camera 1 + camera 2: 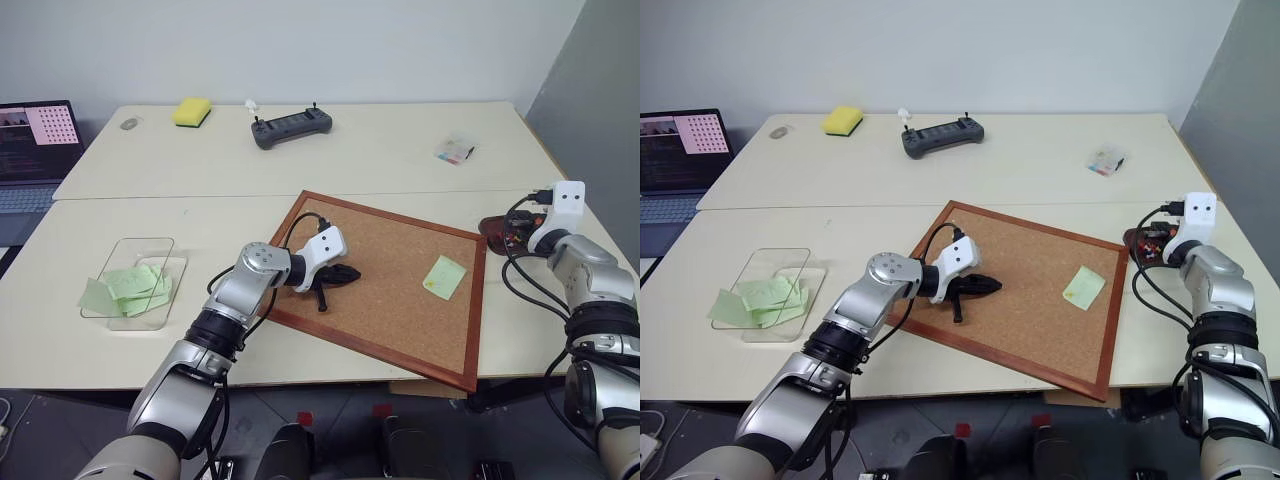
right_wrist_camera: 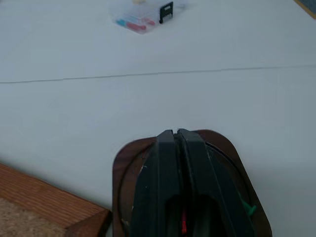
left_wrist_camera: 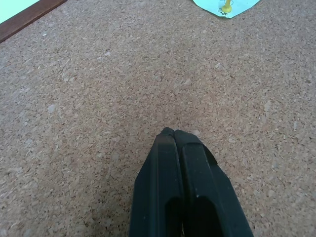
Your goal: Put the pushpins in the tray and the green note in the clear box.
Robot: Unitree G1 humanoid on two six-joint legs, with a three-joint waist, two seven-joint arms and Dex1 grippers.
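One green note (image 1: 444, 276) lies on the right part of the corkboard (image 1: 390, 300), held by a yellow pushpin (image 3: 226, 7). My left gripper (image 1: 347, 273) is shut with nothing in it, low over the cork and left of that note. The clear box (image 1: 135, 262) sits at the table's left with several green notes in and beside it. The dark reddish-brown tray (image 2: 124, 170) rests just off the board's right corner. My right gripper (image 2: 175, 132) is shut directly above it. Red (image 2: 183, 223) and green (image 2: 250, 210) pushpins show in the tray beneath the fingers.
A yellow sponge (image 1: 191, 111) and a dark handheld controller (image 1: 290, 127) lie at the back of the table. A tiny clear case of coloured bits (image 1: 456, 150) is at the back right. A laptop (image 1: 35, 150) stands at the far left.
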